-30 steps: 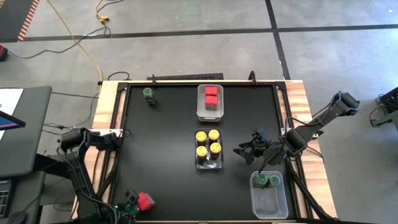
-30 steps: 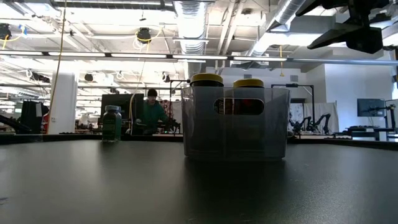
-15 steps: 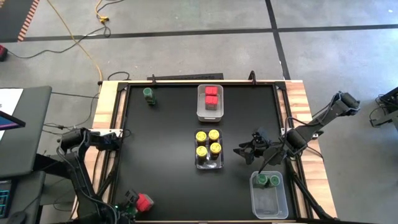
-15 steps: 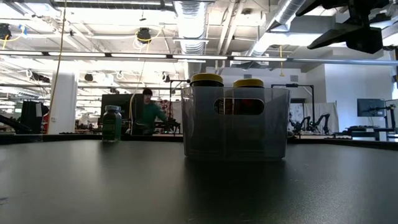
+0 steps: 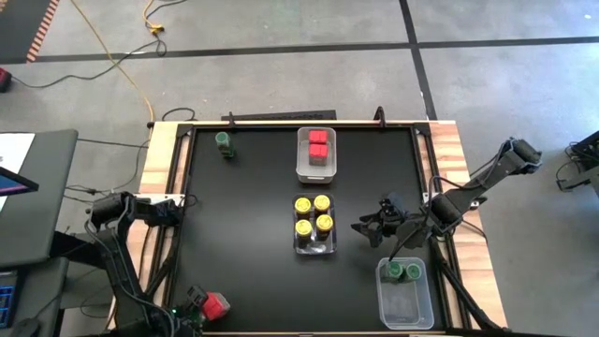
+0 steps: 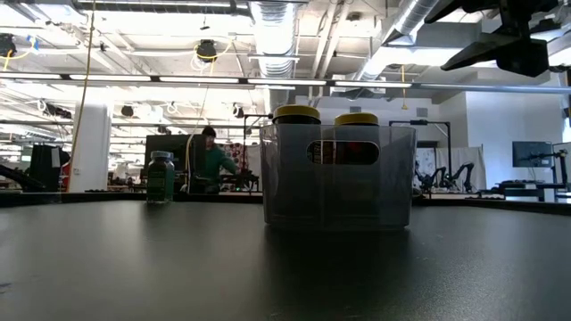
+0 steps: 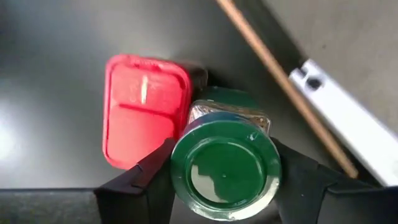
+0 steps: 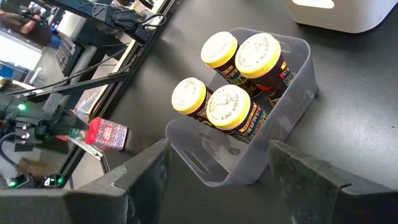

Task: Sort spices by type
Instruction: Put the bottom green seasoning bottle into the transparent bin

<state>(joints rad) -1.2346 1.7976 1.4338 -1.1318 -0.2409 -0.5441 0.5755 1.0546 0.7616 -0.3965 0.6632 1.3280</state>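
Clamped between my left gripper's two dark fingers is a green-lidded jar; the pads press its sides just under the lid, at the near left corner of the table. Right against that jar stands a red square-topped container, touching it on one side; from above, its red top shows beside my left wrist at the table's near edge.

Over on the other side, my right gripper hangs above the black surface with its fingers spread wide and nothing between them, pointing toward the middle bin.

Largest on the table are the three clear bins. One near the far edge holds red square-topped containers. One in the middle holds four yellow-lidded jars, standing upright in a tight two-by-two cluster at its far end; my right wrist view shows them close, lids touching or nearly so. One at the near right corner holds two green-lidded jars side by side at its far end.

Alone near the far left corner stands one more green-lidded jar, upright and well apart from every bin; the low view shows it left of the middle bin.

Beyond the table, a person is in the room.
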